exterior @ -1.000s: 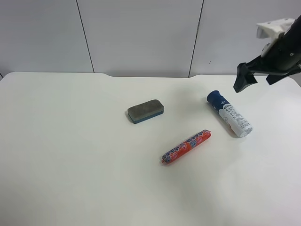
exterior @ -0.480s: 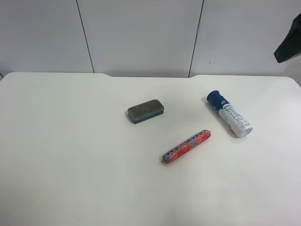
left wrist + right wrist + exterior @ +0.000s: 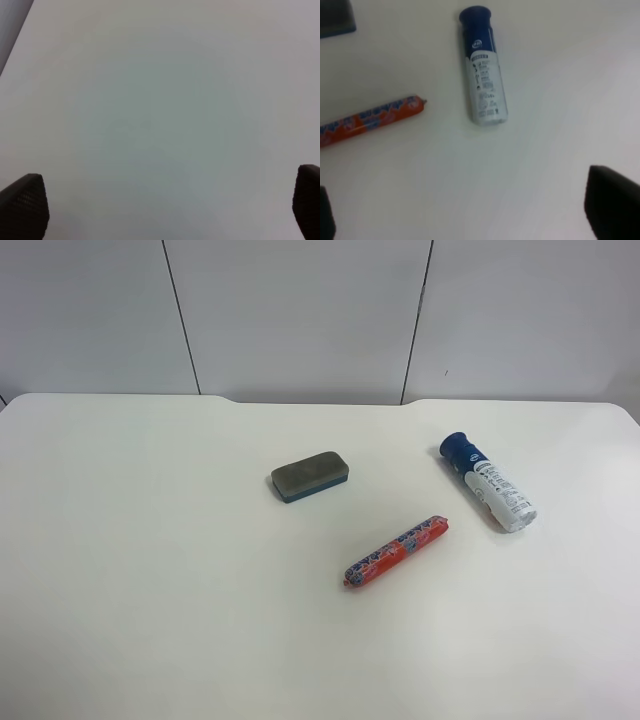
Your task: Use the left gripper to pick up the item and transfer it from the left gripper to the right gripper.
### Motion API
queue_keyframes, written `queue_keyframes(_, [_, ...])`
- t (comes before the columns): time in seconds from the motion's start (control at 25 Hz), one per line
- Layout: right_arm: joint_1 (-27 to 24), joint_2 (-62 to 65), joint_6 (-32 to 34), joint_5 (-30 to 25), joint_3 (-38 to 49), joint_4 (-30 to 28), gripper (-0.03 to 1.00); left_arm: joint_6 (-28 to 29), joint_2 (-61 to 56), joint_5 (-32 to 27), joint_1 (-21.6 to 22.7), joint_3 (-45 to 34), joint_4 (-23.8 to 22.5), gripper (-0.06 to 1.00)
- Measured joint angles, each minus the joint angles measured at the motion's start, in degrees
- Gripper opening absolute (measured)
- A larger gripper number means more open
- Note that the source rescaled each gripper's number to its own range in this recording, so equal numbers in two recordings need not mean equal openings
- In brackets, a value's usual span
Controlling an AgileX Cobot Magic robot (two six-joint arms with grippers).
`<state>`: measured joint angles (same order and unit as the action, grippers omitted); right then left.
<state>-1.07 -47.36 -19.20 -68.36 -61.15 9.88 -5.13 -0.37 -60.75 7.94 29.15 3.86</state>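
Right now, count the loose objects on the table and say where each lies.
3. The eraser lies near the middle, the sausage stick nearer the camera, and the bottle at the exterior high view's right. None appears hidden.

You see a white table with a notched rear edge. Behind it stands a pale grey panelled wall divided by dark vertical seams. Lighting is even and diffuse.

Spread left gripper above bare table
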Motion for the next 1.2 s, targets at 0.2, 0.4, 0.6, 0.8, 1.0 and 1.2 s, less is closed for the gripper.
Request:
queue_keyframes(0.2, [0.00,8.70,0.46,0.31,8.26,0.00,0.99,0.00,0.00,0.00,0.00,0.00,0.00,1.00])
queue_keyframes(0.4, [0.00,16.49,1.04,0.62,14.76,0.00,0.99,0.00,0.00,0.00,0.00,0.00,0.00,1.00])
queue_keyframes(0.6, [0.00,23.68,2.61,1.08,21.03,0.00,0.99,0.00,0.00,0.00,0.00,0.00,0.00,1.00])
queue_keyframes(0.8, [0.00,31.95,3.25,3.41,27.87,1.27,0.99,0.00,0.00,0.00,0.00,0.00,0.00,1.00])
queue_keyframes(1.0, [0.00,40.13,3.46,6.26,31.53,2.73,0.99,0.00,0.00,0.00,0.00,0.00,0.00,1.00])
queue_keyframes(1.2, [0.00,46.38,3.64,6.43,31.53,3.22,0.99,0.00,0.00,0.00,0.00,0.00,0.00,1.00])
